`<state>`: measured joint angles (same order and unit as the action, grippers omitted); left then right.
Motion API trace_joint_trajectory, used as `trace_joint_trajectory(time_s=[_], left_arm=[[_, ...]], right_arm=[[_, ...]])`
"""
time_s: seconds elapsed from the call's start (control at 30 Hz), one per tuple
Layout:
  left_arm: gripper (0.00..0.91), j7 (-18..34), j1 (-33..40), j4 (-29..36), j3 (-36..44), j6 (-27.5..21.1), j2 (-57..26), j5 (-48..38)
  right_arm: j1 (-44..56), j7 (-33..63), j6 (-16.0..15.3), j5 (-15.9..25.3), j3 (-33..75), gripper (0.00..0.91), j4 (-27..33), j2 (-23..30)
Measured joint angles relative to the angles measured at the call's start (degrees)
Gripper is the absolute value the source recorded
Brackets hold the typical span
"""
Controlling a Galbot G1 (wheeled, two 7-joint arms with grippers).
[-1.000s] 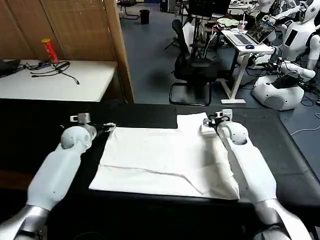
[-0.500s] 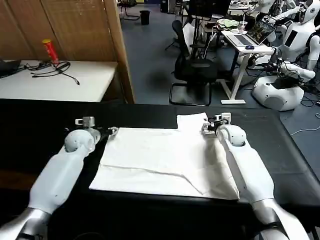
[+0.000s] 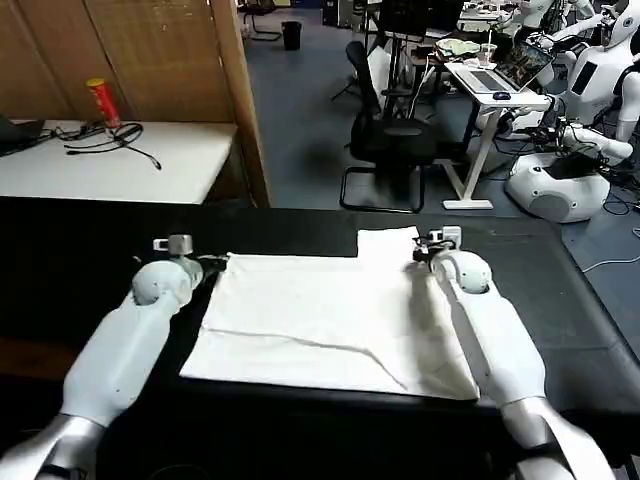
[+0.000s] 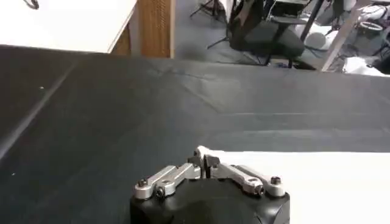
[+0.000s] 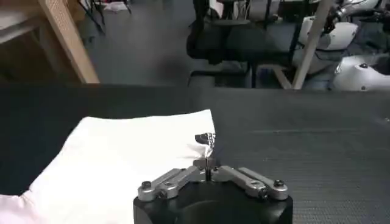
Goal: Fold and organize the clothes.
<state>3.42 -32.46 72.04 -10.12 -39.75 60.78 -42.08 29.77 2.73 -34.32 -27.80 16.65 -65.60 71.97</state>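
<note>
The clothes are one white T-shirt point(image 3: 320, 310), lying flat on the black table covering point(image 3: 80, 250) with a diagonal fold line across its near half. My left gripper point(image 3: 222, 262) is at the shirt's far left corner, shut on the cloth edge point(image 4: 204, 159). Over at the far right edge, next to a square flap that sticks out toward the back, my right gripper point(image 3: 415, 256) is also shut. In the right wrist view it point(image 5: 208, 163) pinches a bit of the shirt point(image 5: 122, 158) with dark print showing. The white cloth point(image 4: 317, 182) spreads beside the left fingers.
The black table runs wide on both sides of the shirt and ends at its far edge point(image 3: 300, 208). Behind stand a white desk point(image 3: 120, 160) with a red can point(image 3: 100, 102) and cables, a wooden partition point(image 3: 235, 100), an office chair point(image 3: 390, 140) and other robots point(image 3: 570, 170).
Both arms have shifted slightly, the left gripper a little toward the shirt. The far edge and the flap have moved a touch to the right. Both grippers stay shut on the cloth.
</note>
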Motion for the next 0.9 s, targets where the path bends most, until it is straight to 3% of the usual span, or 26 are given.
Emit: trace_joint_trajectory(time_s=[0.2,0.47,0.9], left_arm=[[0.059,1.5,-1.6,4.2,-1.6,-1.1,-1.5,-2.5],[0.059,2.6,-6.2,14.1,-4.3,-2.3,-4.7,-3.6],[0.059,3.1,-21.1,30.3,-10.7,-2.5,-11.5,-3.7]], right_arm=[[3.1,0.2,-0.6,-2.2,1.1,0.000,-6.8,-2.3],[10.6,1.0,-2.7,-3.8,2.7,0.000,-20.2,-6.9],[25.1,5.4,-7.9,-4.4,5.8,0.000,-39.2,-14.8]])
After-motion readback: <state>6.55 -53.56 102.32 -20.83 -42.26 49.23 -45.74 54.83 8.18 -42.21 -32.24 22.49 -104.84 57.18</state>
